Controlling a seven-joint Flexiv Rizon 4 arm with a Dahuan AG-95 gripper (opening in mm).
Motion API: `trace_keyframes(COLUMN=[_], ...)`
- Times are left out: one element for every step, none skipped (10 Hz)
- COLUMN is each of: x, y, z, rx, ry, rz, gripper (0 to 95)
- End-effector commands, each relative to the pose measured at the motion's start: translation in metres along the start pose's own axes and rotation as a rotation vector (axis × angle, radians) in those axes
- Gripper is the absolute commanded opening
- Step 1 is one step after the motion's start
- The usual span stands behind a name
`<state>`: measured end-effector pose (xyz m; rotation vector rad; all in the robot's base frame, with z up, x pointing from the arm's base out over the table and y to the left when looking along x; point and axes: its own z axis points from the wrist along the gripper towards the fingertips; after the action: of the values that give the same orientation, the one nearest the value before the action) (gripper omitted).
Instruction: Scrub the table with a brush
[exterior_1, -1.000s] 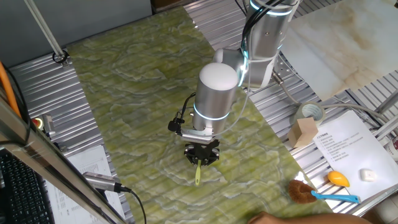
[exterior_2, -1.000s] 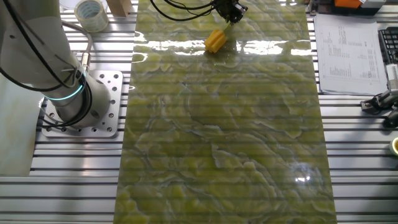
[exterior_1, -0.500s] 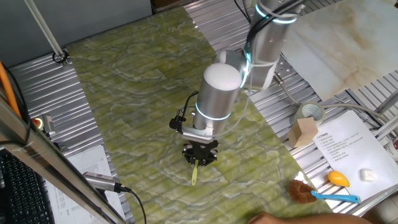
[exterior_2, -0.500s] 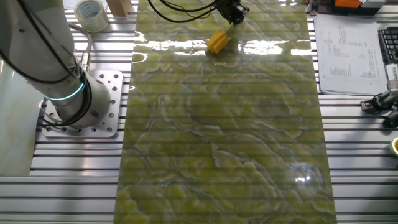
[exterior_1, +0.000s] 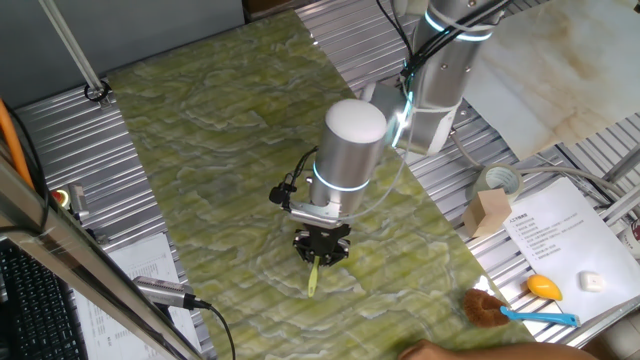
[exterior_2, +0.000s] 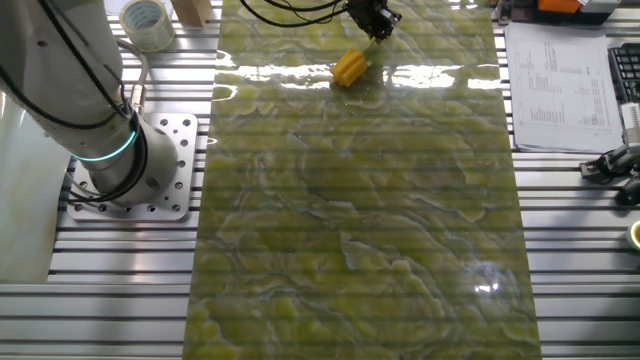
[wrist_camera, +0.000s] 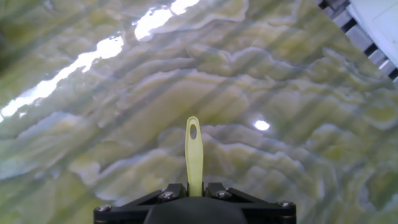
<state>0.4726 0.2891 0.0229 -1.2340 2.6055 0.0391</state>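
- The arm's black two-finger gripper (exterior_1: 321, 247) has its fingers clamped on the thin yellow-green stick handle of the small brush (exterior_2: 351, 64). The blocky yellow head sits on the far side of the grip and the handle's free end pokes out the other way.
- From the other fixed view, the yellow head looks to be pressed on the large yellow-green marbled table (exterior_2: 360, 220) near its far edge, beside a band of glare. Holding the handle low and slanted like that would put the head flat to the surface, which seems right for scrubbing.
- In the hand view the handle (wrist_camera: 193, 155) runs straight out between the fingers, its hanging hole plain to see. That tells me the grip is centred on the stick and not skewed.
- What I can't see: the head is behind the gripper in the hand view and under the silver arm in one fixed view, so whether its bristles really touch the table I can only judge.
- The fingers themselves are mostly hidden. Only the black gripper body and its screws show in the hand view.
- Off the marbled surface, on the ribbed metal, lie a brown-bristled brush with a blue handle (exterior_1: 510, 310) and a roll of tape (exterior_2: 146, 22), both well apart from the work.
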Motion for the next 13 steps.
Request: trace_keyframes(x=[-0.0008,-0.0008,-0.0009,-0.0009,-0.0009,-0.0009,-0.0009,-0.0009,-0.0009,-0.0009,-0.0009,-0.0009,-0.0009], y=[0.0003,0.0003,0.0004,0.0004,0.0004,0.0004,0.0004,0.0004,0.0004,0.0004,0.0004,0.0004,0.0004], z=[0.0012,0.0012,0.0012,0.0013,0.0013,0.0012,0.0012,0.0012,0.0012,0.0012,0.0012,0.0012,0.0012], rx=[0.002,0.001,0.000,-0.001,-0.002,-0.004,-0.006,-0.007,-0.010,-0.011,-0.012,-0.014,-0.015], ry=[0.000,0.000,0.000,0.000,-0.001,-0.003,-0.005,-0.006,-0.009,-0.011,-0.013,-0.015,-0.016], rz=[0.007,0.012,0.025,0.032,0.040,0.046,0.053,0.056,0.064,0.070,0.081,0.091,0.100], gripper=[0.0,0.0,0.0,0.0,0.0,0.0,0.0,0.0,0.0,0.0,0.0,0.0,0.0])
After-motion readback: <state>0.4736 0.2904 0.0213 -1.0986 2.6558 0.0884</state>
